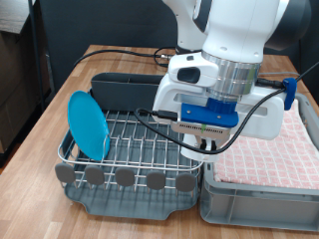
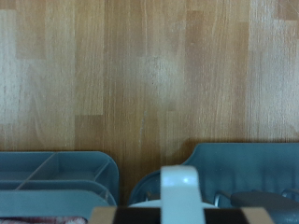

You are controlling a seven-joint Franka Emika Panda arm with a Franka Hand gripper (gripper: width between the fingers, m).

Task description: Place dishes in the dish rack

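Observation:
The round light-blue plate [image 1: 87,123] stands on edge in the dish rack [image 1: 130,149], at the exterior view's left end of the wire grid. The tall grey cutlery bin [image 1: 125,90] is at the rack's far side and is out of the wrist view [image 2: 56,177]. My gripper [image 1: 207,145] hangs low over the seam between the rack and the crate, mostly hidden by the hand. In the wrist view a white rounded piece [image 2: 179,189] sits at the frame's edge; I cannot tell if it is a finger or the cup. The wooden spoon is out of view.
A grey crate [image 1: 261,199] lined with pink checked cloth [image 1: 274,149] stands at the exterior view's right of the rack. Round grey knobs [image 1: 125,177] line the rack's near edge. Black cables hang from the hand over the rack. The wooden table [image 2: 149,75] stretches beyond.

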